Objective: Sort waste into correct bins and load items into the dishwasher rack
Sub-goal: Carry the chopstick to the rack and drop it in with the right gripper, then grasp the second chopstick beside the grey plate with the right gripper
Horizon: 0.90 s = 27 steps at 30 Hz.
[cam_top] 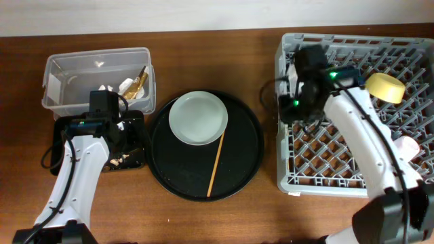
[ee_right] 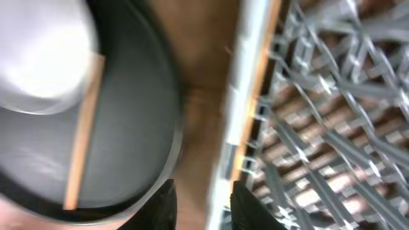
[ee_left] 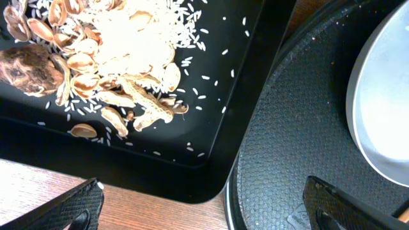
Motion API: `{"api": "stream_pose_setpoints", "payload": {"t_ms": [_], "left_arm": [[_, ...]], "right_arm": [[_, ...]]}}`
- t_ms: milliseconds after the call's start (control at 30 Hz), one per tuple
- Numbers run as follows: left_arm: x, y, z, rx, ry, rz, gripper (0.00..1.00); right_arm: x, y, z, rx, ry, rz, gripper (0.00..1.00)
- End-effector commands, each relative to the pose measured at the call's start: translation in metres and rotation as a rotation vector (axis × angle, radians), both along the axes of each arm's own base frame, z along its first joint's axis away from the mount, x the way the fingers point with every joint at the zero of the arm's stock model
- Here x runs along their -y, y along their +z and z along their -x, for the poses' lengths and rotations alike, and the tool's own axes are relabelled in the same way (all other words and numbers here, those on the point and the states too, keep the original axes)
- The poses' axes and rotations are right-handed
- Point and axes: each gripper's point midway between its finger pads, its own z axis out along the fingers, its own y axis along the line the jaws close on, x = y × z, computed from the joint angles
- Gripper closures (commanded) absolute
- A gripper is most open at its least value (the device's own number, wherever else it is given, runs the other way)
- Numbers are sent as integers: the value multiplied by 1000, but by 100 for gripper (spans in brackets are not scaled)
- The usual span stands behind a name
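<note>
The grey-green plate [cam_top: 198, 118] and one wooden chopstick [cam_top: 217, 165] lie on the round black tray [cam_top: 244, 169]. The clear tub [cam_top: 68, 81] holds white paper [cam_top: 105, 89] and gold foil [cam_top: 140, 80]. The shallow black tray [cam_top: 135, 122] holds beige food scraps [ee_left: 121, 57]. The grey rack [cam_top: 352, 169] holds the yellow bowl [cam_top: 385, 88] and a pink cup [cam_top: 407, 146]. The blue cup is not visible. My left gripper [ee_left: 204, 214] is open and empty over the black tray's corner [ee_left: 243, 83]. My right gripper [ee_right: 208, 204] is slightly open and empty above the rack's left rim [ee_right: 246, 96].
In the left wrist view the round tray [ee_left: 287, 140] sits right beside the black tray, with the plate [ee_left: 383, 96] at the right edge. The right wrist view is blurred and shows the chopstick [ee_right: 83, 134] and plate [ee_right: 45, 57]. Bare wooden table lies between tray and rack.
</note>
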Motion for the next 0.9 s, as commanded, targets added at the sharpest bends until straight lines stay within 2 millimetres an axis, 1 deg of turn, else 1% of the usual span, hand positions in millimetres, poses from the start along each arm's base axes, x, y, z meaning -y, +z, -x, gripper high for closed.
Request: {"api": "stream_pose_setpoints", "payload": {"t_ms": [0, 33, 67, 100, 133, 200, 233, 267, 300, 333, 367, 400, 467, 500, 533, 567, 600, 667, 700, 767, 800, 833, 867], "left_arm": [[-1, 6, -1, 23, 6, 0, 1], [-1, 6, -1, 23, 6, 0, 0], [-1, 6, -1, 23, 6, 0, 1], [-1, 6, -1, 23, 6, 0, 1], [-1, 6, -1, 23, 6, 0, 1], [-1, 6, -1, 23, 6, 0, 1], [-1, 6, -1, 23, 6, 0, 1], [-1, 6, -1, 23, 6, 0, 1], [-1, 6, -1, 23, 6, 0, 1], [-1, 6, -1, 23, 6, 0, 1], [-1, 6, -1, 23, 6, 0, 1], [-1, 6, -1, 23, 6, 0, 1], [-1, 6, -1, 23, 6, 0, 1], [-1, 6, -1, 23, 6, 0, 1], [-1, 6, -1, 23, 6, 0, 1], [-1, 6, -1, 23, 6, 0, 1], [-1, 6, -1, 23, 6, 0, 1], [-1, 6, -1, 23, 6, 0, 1], [-1, 6, -1, 23, 6, 0, 1], [-1, 6, -1, 23, 6, 0, 1], [-1, 6, -1, 23, 6, 0, 1], [-1, 6, -1, 23, 6, 0, 1], [-1, 6, -1, 23, 6, 0, 1]], "right_arm": [[-52, 23, 6, 18, 68, -194, 70], [-63, 19, 8, 8, 77, -201, 69], [-77, 12, 12, -6, 92, -205, 55], [-96, 2, 17, -13, 141, -206, 16], [-111, -3, 20, -15, 178, -214, 1], [-146, -9, 26, -15, 263, -274, 2], [-164, -18, 29, -12, 308, -267, 2], [-170, -26, 31, -22, 301, -245, 2], [-170, -33, 30, -33, 268, -215, 2], [-168, -55, 30, -60, 186, -124, 1], [-169, -68, 31, -78, 159, -88, 3], [-171, -78, 32, -96, 146, -69, 6], [-176, -109, 39, -157, 117, -22, 14], [-177, -119, 41, -179, 105, -9, 18], [-176, -132, 42, -205, 86, 12, 22], [-174, -146, 45, -232, 57, 39, 25], [-172, -154, 46, -250, 45, 53, 27], [-170, -166, 48, -272, 43, 73, 36], [-169, -169, 49, -279, 35, 78, 37], [-160, -174, 52, -286, -18, 113, 40], [-158, -176, 55, -295, -23, 119, 43], [-156, -178, 57, -300, -24, 127, 49], [-153, -178, 59, -305, -39, 139, 52]]}}
